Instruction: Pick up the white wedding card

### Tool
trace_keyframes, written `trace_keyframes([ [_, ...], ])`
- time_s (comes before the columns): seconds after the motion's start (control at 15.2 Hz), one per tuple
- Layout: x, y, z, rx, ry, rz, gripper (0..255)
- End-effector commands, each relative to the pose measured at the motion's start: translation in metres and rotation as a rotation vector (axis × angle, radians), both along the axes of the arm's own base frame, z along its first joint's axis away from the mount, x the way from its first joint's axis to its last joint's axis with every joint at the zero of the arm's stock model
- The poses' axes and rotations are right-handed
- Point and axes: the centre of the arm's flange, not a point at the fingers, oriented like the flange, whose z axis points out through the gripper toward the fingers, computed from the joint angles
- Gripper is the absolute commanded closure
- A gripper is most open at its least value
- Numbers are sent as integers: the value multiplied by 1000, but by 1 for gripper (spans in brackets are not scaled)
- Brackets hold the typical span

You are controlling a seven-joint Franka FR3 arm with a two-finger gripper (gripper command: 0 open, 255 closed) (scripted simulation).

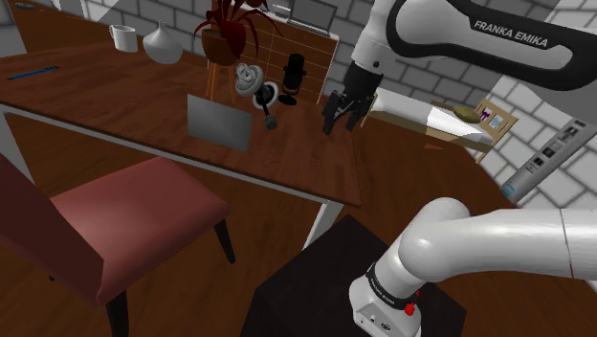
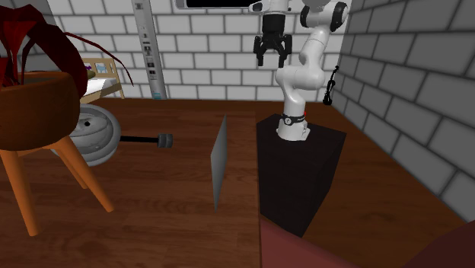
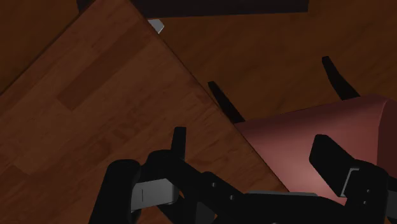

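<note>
The wedding card [image 1: 218, 122] is a plain grey-white rectangle standing upright on the brown wooden table [image 1: 115, 105], near its front edge. In the second exterior view the card [image 2: 219, 156] shows almost edge-on. My black gripper [image 1: 341, 119] hangs open above the table's far right end, well to the right of the card in the shoulder view and apart from it. From the second exterior view the gripper [image 2: 272, 53] is high behind the card. In the wrist view the fingers [image 3: 178, 144] stand wide apart with nothing between them, over the table's edge.
A red-leaved plant in a pot [image 1: 228, 38], a grey knot figure [image 1: 250, 78], a black microphone [image 1: 294, 73], a white vase [image 1: 161, 43] and a mug [image 1: 122, 36] stand behind the card. A red chair [image 1: 115, 225] faces the table. My black stand [image 2: 298, 171] is nearby.
</note>
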Motion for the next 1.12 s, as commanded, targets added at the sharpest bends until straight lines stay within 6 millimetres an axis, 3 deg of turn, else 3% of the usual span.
trace_keyframes([
  [0.0, 0, 0, 0, 0, 0, 0, 0],
  [0.53, 117, -9, -8, -58, 90, 334, 0],
  [1.06, 230, 21, -28, -116, 180, 668, 0],
])
